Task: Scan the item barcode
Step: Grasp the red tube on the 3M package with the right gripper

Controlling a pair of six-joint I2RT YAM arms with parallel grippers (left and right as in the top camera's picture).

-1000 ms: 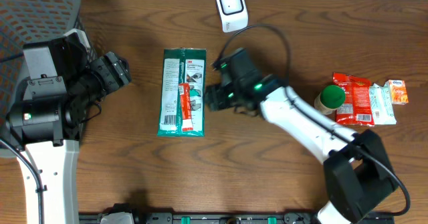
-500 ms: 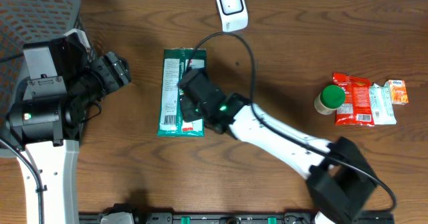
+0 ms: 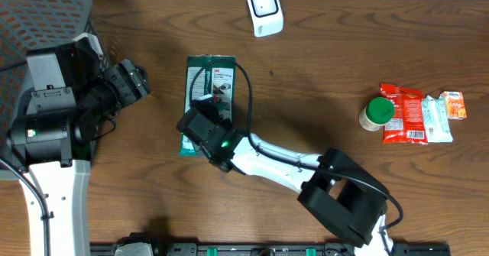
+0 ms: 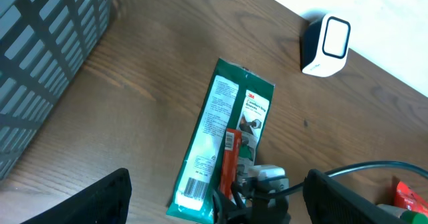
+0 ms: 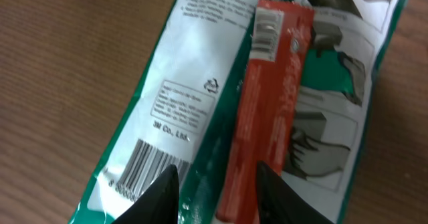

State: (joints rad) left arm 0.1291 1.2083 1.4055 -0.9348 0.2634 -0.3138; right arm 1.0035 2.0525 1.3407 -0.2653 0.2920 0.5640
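Two arms in frame, only the right one is at the item. Green pack [image 3: 218, 76] lies flat on the table [image 3: 321, 65], long axis pointing toward the scanner [image 3: 264, 10], which stands well apart at the far edge. Red strip [image 5: 267, 103] lies lengthwise on the pack's face. Barcode [image 5: 137, 164] is on the white label at the pack's near end, facing up.

Right gripper [image 5: 217, 194] is down over that near end. Its fingers [image 5: 160, 194] sit partly spread, one on the label side by the barcode, the other at the strip's far edge, so the strip's end runs between them. Wrist view shows the tips, but I can't tell if they're pinching anything or just straddling it.

Left gripper [image 3: 137, 82] hangs off to the left of the pack, clear of it, jaws spread wide with nothing between them. Mesh bin [image 3: 38, 11] is behind that arm.

Far right of the table: green-lid jar [image 3: 377, 112] touching a red packet [image 3: 405, 115], with smaller packets just beside.
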